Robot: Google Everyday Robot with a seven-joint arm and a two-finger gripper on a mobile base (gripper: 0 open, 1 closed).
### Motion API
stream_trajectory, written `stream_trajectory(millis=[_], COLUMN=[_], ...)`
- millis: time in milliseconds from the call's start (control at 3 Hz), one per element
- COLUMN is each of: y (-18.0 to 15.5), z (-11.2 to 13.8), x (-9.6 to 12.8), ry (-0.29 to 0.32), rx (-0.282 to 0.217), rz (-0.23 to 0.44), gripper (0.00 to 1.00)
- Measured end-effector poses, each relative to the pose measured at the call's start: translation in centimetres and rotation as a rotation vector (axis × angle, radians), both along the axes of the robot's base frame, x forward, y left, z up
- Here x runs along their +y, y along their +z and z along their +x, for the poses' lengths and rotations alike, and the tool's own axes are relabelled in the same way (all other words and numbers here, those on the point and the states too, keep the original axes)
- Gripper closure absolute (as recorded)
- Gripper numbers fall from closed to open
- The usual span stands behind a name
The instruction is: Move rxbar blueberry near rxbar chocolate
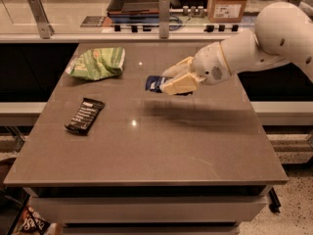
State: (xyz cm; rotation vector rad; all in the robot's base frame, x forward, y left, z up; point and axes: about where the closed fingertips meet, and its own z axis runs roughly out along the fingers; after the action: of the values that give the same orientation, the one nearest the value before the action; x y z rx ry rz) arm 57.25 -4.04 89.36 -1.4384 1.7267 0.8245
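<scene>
The rxbar blueberry [155,83], a small dark blue wrapper, is held in my gripper [171,81] above the middle of the table, left end sticking out past the cream fingers. The gripper is shut on it, reaching in from the right on a white arm. The rxbar chocolate [85,115], a black wrapper with white text lines, lies flat near the table's left edge, well to the left and nearer than the gripper.
A green chip bag [97,62] lies at the back left of the brown table [161,151]. Behind the table runs a counter with a metal post [164,9], a dark tray and a cardboard box [229,3].
</scene>
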Motion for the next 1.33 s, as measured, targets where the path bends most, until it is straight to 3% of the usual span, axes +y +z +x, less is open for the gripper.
stream_trajectory(millis=[667,1333], y=[-1.7,-4.4], z=[-3.5,-4.5], x=[5.6,9.7], ry=[0.176,0.245], rx=[0.033,0.085], rz=[-0.056,-0.029], gripper=[1.00,1.00])
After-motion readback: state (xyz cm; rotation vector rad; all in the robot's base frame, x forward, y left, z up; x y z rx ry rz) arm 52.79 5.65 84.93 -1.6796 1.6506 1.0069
